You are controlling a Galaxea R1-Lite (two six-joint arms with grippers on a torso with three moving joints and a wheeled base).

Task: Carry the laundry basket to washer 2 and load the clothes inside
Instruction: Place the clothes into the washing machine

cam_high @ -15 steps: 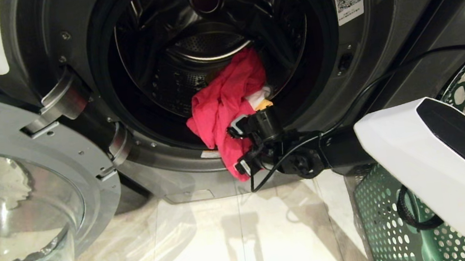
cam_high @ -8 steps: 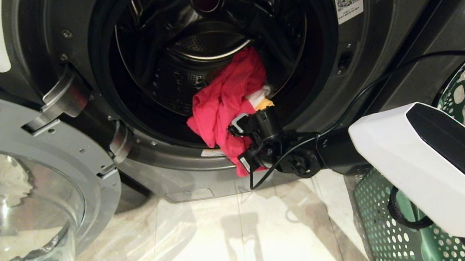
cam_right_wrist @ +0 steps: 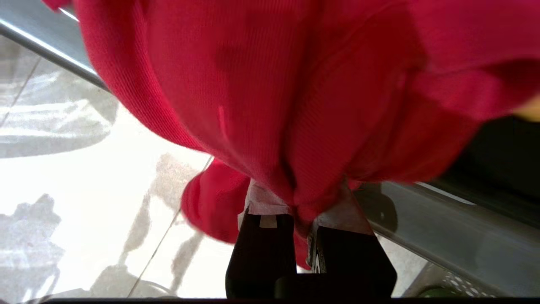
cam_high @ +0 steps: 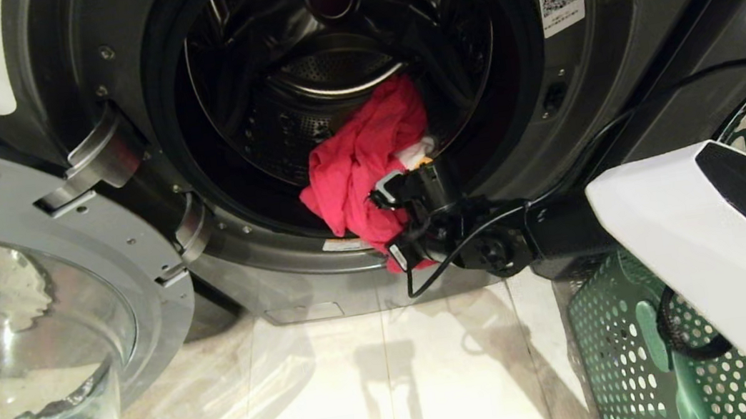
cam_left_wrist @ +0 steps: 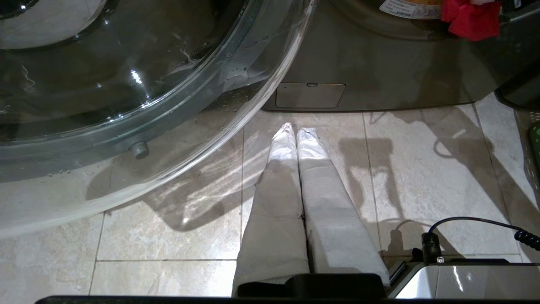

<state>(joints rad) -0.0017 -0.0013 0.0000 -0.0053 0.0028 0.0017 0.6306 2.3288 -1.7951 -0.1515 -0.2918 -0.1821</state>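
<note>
the pink-red garment is the piece you want to watch; most of it lies inside the drum of washer 2, but its lower end spills over the bottom lip of the door opening and hangs down the front of the machine; a scrap of white and a sliver of yellow-orange show just behind it at the right of the pile, so the other clothes appear to be in the drum already, though how much of them is there you cannot see; the right gripper sits at that bottom lip with its fingers pinched together on the hanging red fold, the cloth bunched between the pads in the right wrist view; my reading is that the loading is nearly done and this is a tidy-up grab, with the dangling end yet to be lifted over the lip and pushed deeper; the glass door stands swung wide at the left of the opening; the laundry basket rests on the floor by the washer's lower right corner, under the right arm, so the carrying part looks finished; whether anything remains in it you cannot tell; the left gripper hangs over the floor tiles in front of the washer, fingers pressed together on nothing, idle.
</note>
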